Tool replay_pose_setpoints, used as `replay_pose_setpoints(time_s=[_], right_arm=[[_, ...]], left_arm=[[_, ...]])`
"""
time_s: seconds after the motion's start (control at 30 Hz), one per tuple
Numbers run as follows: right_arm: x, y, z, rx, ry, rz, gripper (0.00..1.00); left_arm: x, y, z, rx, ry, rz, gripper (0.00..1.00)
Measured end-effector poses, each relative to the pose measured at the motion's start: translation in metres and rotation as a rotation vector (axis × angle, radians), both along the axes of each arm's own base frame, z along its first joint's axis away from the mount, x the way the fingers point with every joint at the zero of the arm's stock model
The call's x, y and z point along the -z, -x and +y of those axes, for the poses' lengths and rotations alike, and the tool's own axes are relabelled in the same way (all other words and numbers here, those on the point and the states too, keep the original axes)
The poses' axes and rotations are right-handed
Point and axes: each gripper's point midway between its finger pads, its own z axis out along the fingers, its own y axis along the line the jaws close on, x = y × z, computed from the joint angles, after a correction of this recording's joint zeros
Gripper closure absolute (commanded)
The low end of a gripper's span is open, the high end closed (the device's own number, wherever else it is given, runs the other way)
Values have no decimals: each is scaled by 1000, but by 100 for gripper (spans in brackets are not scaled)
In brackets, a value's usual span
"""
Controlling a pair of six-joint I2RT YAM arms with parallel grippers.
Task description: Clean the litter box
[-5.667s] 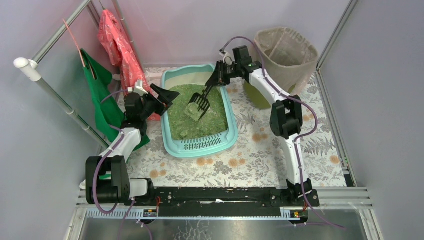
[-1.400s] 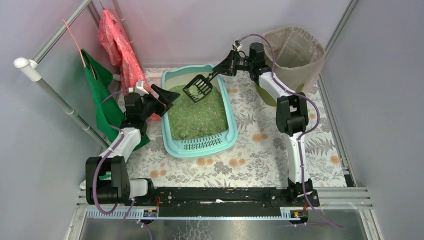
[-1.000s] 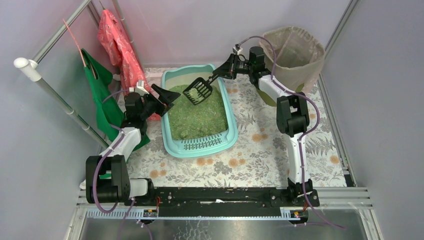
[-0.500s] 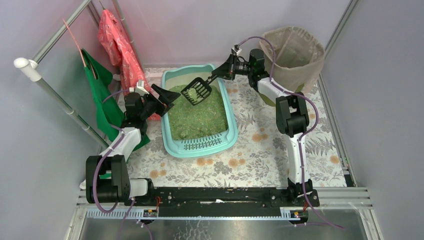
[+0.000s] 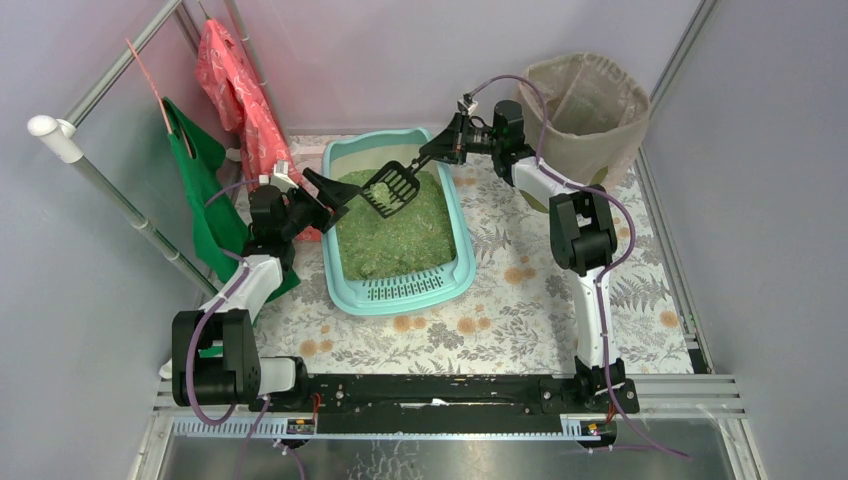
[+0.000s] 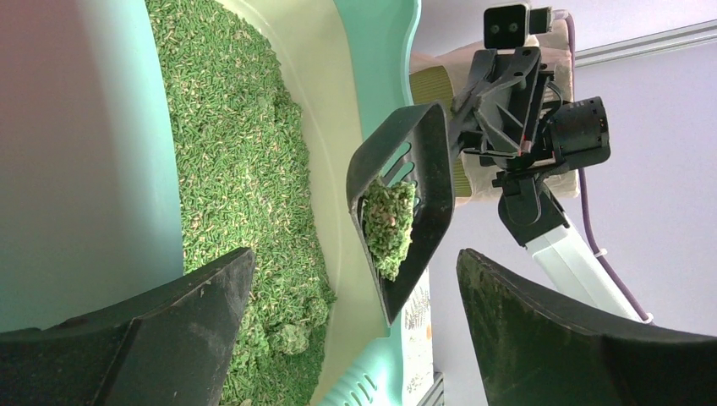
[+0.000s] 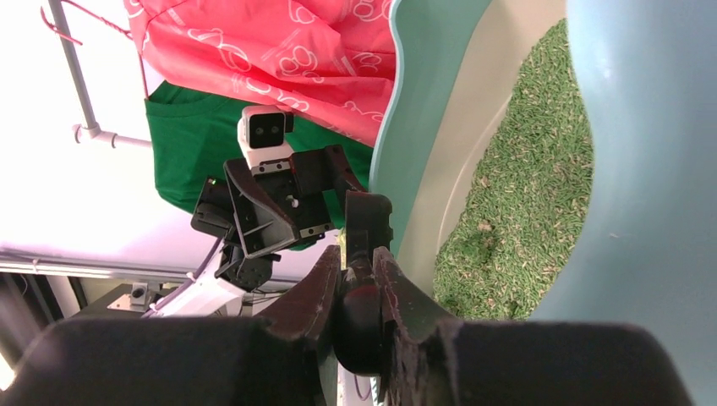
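Note:
The pale turquoise litter box [image 5: 465, 250] lies mid-table, filled with green granules [image 5: 395, 235]. My right gripper [image 5: 447, 143] hangs over its far right corner, shut on the handle of a black slotted scoop [image 5: 390, 188]. The scoop is raised above the granules and carries a green clump [image 6: 389, 224]. In the right wrist view the fingers [image 7: 358, 254] clamp the scoop handle [image 7: 363, 220]. My left gripper [image 5: 335, 190] stands open at the box's left rim, empty, with its fingers [image 6: 355, 258] wide apart and facing the scoop [image 6: 423, 169].
A round olive bin with a beige bag liner [image 5: 585, 100] stands at the back right, behind the right arm. Red and green cloth bags [image 5: 225, 90] hang from a rail at the left. Walls close in on both sides of the flowered table cover [image 5: 520, 290].
The scoop came up out of the granules with a clump and, over the last second, drifted slightly left. The left arm has not moved.

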Motion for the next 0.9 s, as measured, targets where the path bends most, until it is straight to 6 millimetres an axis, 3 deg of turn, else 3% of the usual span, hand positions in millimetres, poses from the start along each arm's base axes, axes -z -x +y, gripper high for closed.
replay_pose_setpoints(time_s=[0.43,0.7,0.9], right_arm=[[3,12,11,-46,12,9,100],[-14,25,33,-98,10,-11,100],[-14,40,53,-141,14,4,100]], left_arm=[[0,0,0,1,4,-6,1],[0,1,-1,4,6,-11,1],[-1,2,-1,7,7,-13,1]])
